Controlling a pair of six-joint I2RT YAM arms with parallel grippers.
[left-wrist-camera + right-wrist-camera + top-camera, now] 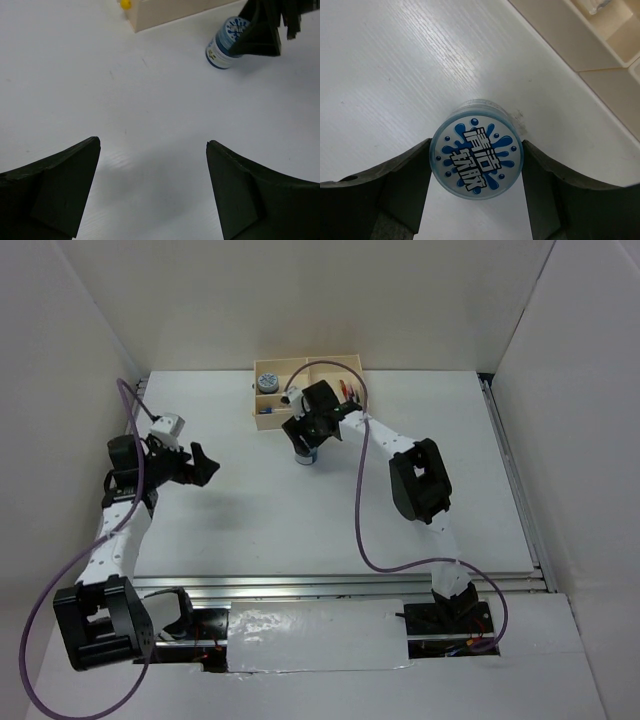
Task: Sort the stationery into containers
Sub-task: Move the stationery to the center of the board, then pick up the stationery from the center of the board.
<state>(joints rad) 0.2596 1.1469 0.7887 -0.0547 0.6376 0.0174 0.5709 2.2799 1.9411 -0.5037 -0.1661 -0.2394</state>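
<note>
One cylinder (476, 156): being pinched at its sides by right gripper (476, 144).
handling: being judged light, stiff, slick.
left gripper (152, 145): being held spread.

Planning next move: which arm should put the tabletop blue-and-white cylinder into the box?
Right. The right gripper clasps the cylinder beside the box; the left gripper hangs open, empty, far off.

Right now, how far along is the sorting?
Done: one round cylinder and pens lie in the cream box. In hand: the right end effector is closed on the second cylinder, on the table near the box. Left: lifting it in. The left end effector is open, empty.
</note>
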